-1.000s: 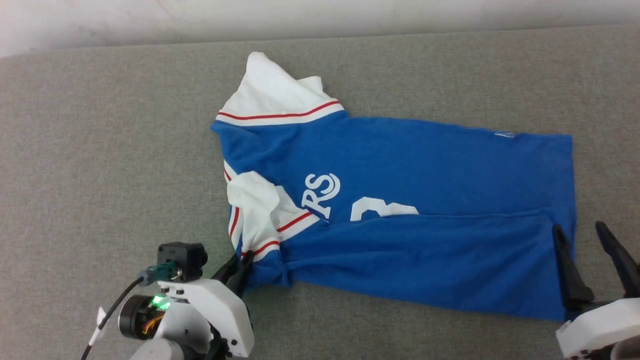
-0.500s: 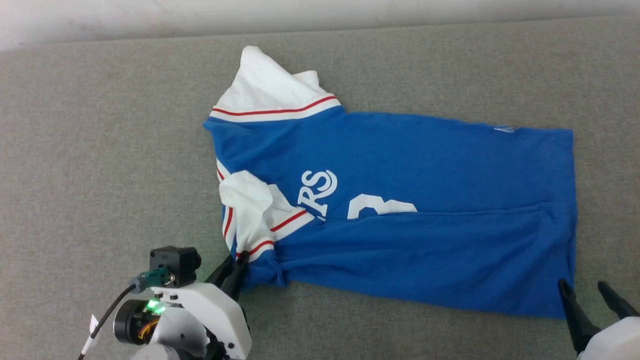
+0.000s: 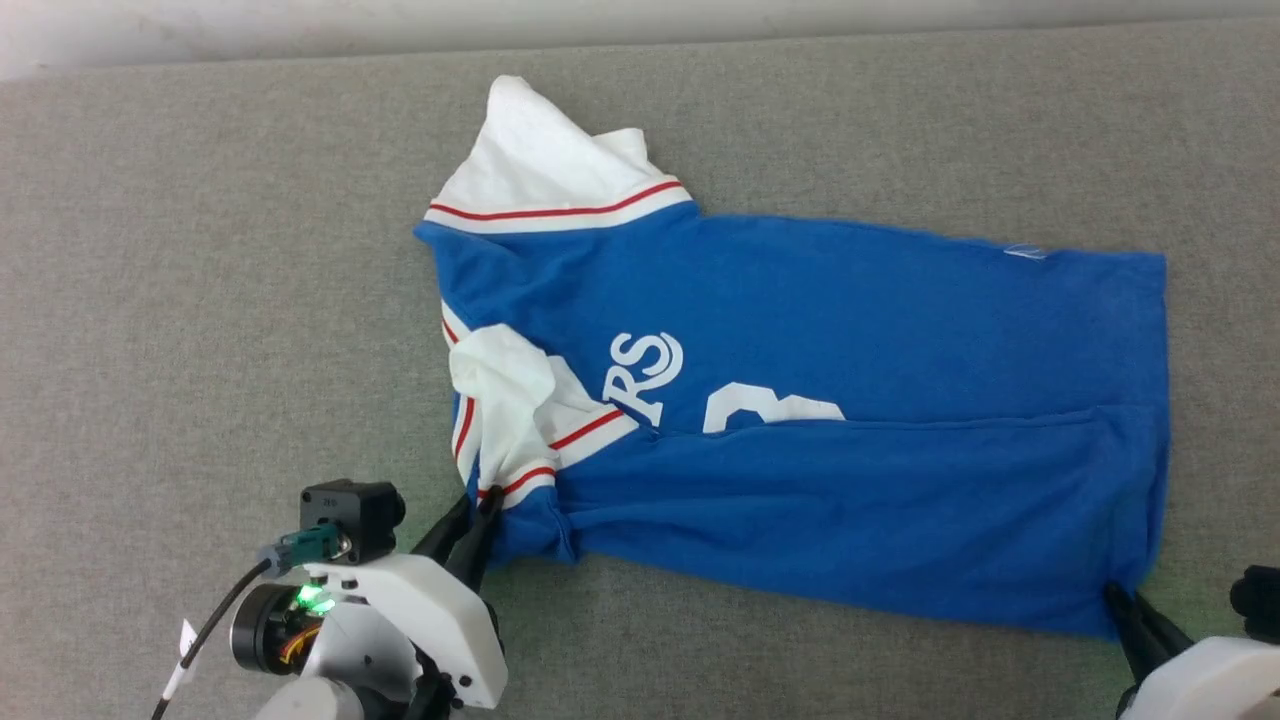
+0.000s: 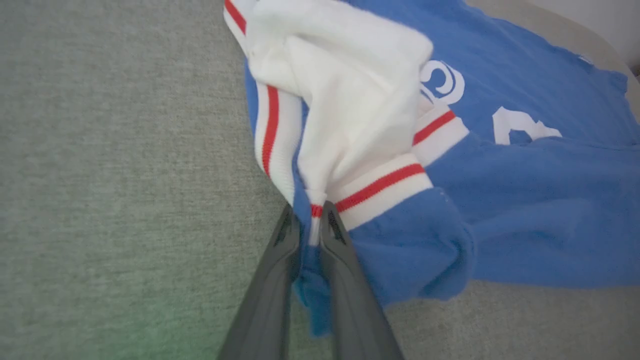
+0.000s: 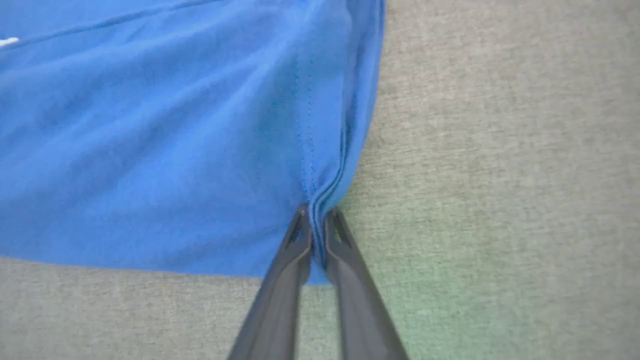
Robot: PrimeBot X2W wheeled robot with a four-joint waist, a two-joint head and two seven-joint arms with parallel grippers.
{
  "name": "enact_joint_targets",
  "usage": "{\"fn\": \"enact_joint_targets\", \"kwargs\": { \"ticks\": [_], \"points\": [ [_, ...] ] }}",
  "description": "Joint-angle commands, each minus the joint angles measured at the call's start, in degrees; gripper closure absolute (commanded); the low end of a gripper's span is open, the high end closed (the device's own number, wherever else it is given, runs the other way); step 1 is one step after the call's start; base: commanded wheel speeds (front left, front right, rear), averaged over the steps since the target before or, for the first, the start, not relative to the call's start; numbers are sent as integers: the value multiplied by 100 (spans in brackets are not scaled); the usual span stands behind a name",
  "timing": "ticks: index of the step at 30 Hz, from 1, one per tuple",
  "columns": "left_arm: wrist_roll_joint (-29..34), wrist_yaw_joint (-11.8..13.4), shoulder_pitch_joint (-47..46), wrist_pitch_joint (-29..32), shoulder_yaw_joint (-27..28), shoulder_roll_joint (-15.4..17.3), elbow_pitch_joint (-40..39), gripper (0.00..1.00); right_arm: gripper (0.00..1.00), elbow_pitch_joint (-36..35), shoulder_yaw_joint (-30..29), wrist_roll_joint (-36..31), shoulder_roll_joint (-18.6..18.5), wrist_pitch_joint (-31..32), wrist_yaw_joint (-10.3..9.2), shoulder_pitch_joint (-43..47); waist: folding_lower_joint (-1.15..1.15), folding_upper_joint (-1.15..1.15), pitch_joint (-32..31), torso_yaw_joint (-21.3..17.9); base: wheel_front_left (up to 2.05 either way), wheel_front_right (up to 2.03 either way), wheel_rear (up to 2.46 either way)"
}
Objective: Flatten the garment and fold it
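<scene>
Shirt (image 3: 850, 320): lying sideways across the middle of the grey mat (image 3: 200, 250), neck end pointing toward the mat's left, hem toward the mat's right, printed chest facing up. Showing one white sleeve (image 3: 545, 165) spread toward the mat's far side, and the other sleeve (image 3: 500, 390) crumpled over the neck end. Carrying a long flap (image 3: 850, 510) along the mat's near side, turned over onto the chest and covering the lower part of the white lettering (image 3: 645, 375).

Left claw (image 3: 478, 515): reaching in from the mat's near left, clenched on bunched cloth at the join of red-and-white trim (image 4: 380, 185) and blue, with more than one layer showing between the fingers in the wrist view. Right claw (image 5: 317, 212): reaching in from the mat's near right, clenched on the hem corner (image 5: 325, 165), with the stitched edge gathering into pleats at the tips.

Judging the step in hand as tensioning the near edge, ahead of flattening it or carrying it over. Doing that well probably meaning:
- drawing both claws apart along the mat's near side, just far enough for easing out the pleats and no further, guarding against the thin pinch at the hem slipping free;
- lifting both ends together and level, avoiding any twist in the flap;
- moving slowly, avoiding dragging the far half across the mat;
- checking the left pinch for the crumpled sleeve trapped along with the body, that sleeve likely needing spreading ahead of any clean fold.
</scene>
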Motion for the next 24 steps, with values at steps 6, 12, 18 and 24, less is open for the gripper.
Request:
{"fn": "enact_joint_targets", "kwargs": {
  "ticks": [6, 12, 18, 24],
  "points": [
    [-164, 117, 167, -115, 231, 44, 18, 100, 100, -108, 59, -29, -11, 17, -5, -96, 0, 0, -286, -48, 0, 0, 0],
    [-344, 360, 655, 11, 505, 257, -640, 100, 100, -588, -33, 32, -225, 221, -5, -48, 0, 0, -702, -73, 0, 0, 0],
    [-543, 609, 1580, 363, 539, 528, -1189, 100, 100, -819, -202, 146, -220, 681, -5, 409, 0, 0, -1045, -34, 0, 0, 0],
    [-790, 707, 2210, 308, 501, 371, -1271, 100, 100, -838, -264, 150, -155, 959, -5, 853, 0, 0, -1105, 18, 0, 0, 0]
  ]
}}
